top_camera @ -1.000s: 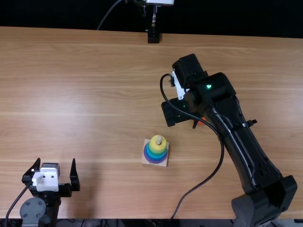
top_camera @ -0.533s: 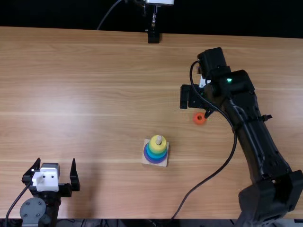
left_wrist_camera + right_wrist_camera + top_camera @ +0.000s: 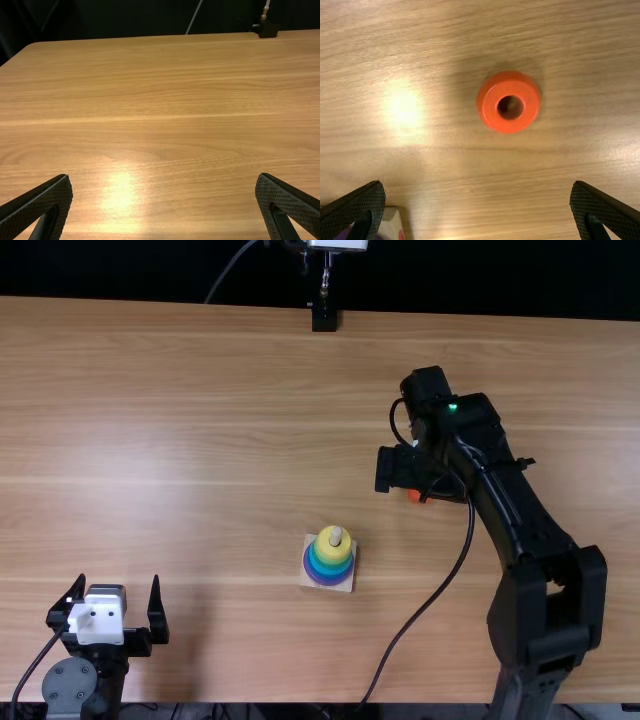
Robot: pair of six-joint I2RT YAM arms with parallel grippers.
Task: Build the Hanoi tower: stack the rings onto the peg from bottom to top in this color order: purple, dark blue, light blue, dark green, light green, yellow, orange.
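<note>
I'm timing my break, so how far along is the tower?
Nearly done, it seems: the yellow ring tops the stack, with purple lowest. Nothing is in hand: the left gripper and right gripper are open and empty. Left: the orange ring, lying on the table, to go on the peg.

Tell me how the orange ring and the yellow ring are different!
The orange ring lies on the table, but the yellow ring is on the peg. The orange ring's hole is empty, while the yellow ring's hole has the peg through it. The yellow ring sits above other rings; the orange ring has none under it. Both are round.
</note>
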